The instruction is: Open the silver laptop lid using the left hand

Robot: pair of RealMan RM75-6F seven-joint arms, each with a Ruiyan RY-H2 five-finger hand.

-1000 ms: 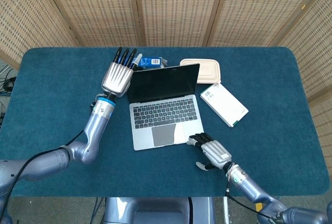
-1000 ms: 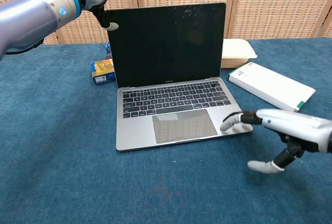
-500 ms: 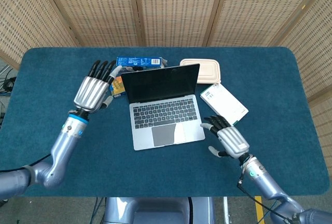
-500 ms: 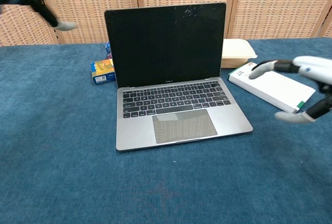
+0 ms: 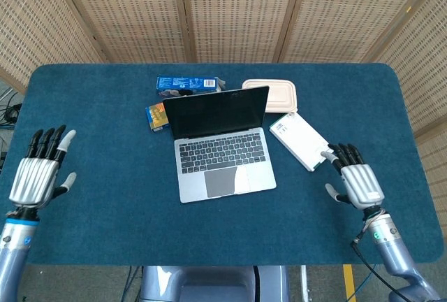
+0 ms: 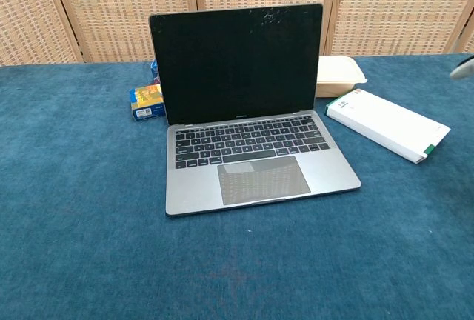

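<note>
laptop (image 5: 222,147) stood mid-table, lid upright, task looked done | left hand (image 5: 36,175) empty, fingers apart, well left of it | right hand (image 5: 357,182) empty, fingers apart, beside white box (image 5: 302,140), the nearer hand | hinge axis ran left-right

Silver laptop (image 5: 222,141) with black screen and dark keys on teal-blue table cloth (image 5: 98,204), white box (image 5: 301,140) with green end, beige lidded tray (image 5: 277,95), blue carton (image 5: 188,83), yellow-orange small box (image 5: 156,116), tan woven screens (image 5: 230,12) behind.
</note>
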